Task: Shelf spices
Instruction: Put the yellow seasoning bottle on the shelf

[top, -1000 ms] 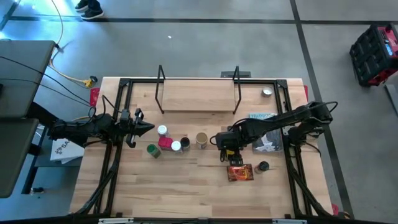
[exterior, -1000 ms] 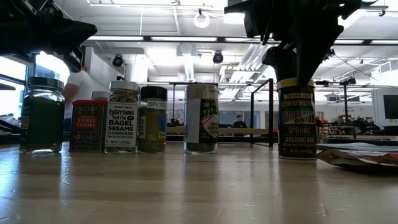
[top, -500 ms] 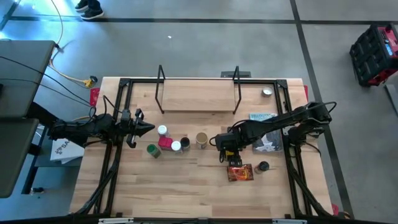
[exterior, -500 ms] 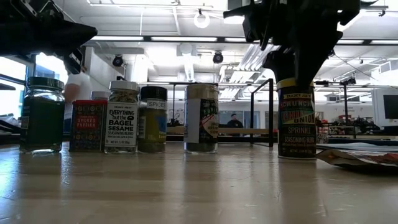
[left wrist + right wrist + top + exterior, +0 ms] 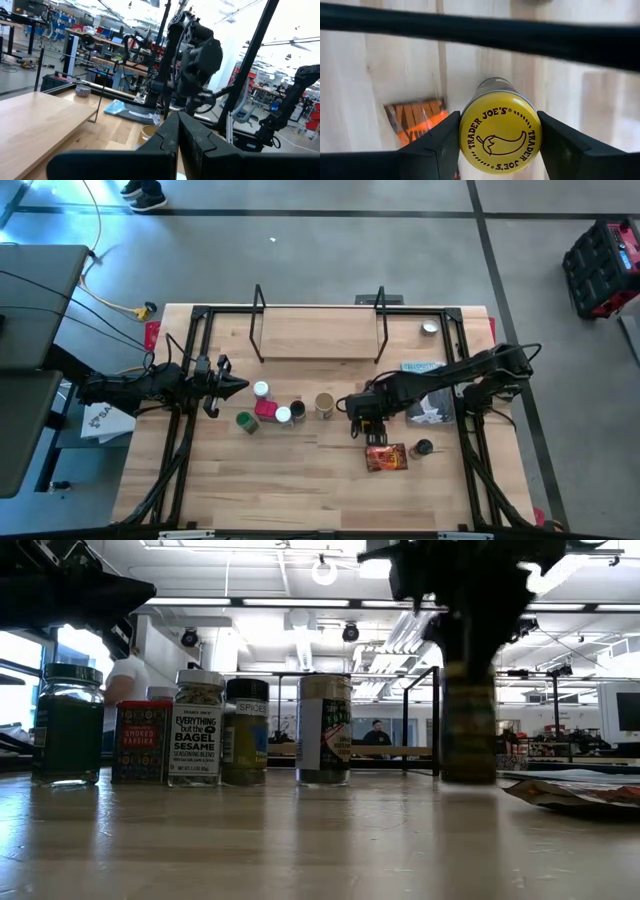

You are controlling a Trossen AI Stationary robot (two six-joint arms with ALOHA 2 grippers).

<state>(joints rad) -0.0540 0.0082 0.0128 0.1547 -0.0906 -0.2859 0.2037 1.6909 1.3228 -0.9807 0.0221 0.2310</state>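
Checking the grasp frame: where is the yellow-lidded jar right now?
The yellow-lidded jar sits between the right gripper's fingers, right of the jar row in the low view, beside the orange packet.

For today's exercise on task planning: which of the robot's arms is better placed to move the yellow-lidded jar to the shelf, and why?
Right. The right gripper has its fingers against both sides of the yellow-lidded jar. The left gripper is shut, off beside the other jars.

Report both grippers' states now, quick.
Left gripper: shut, holding nothing, hovering at the table's left side.
Right gripper: fingers closed against the yellow-lidded jar, gripping it.
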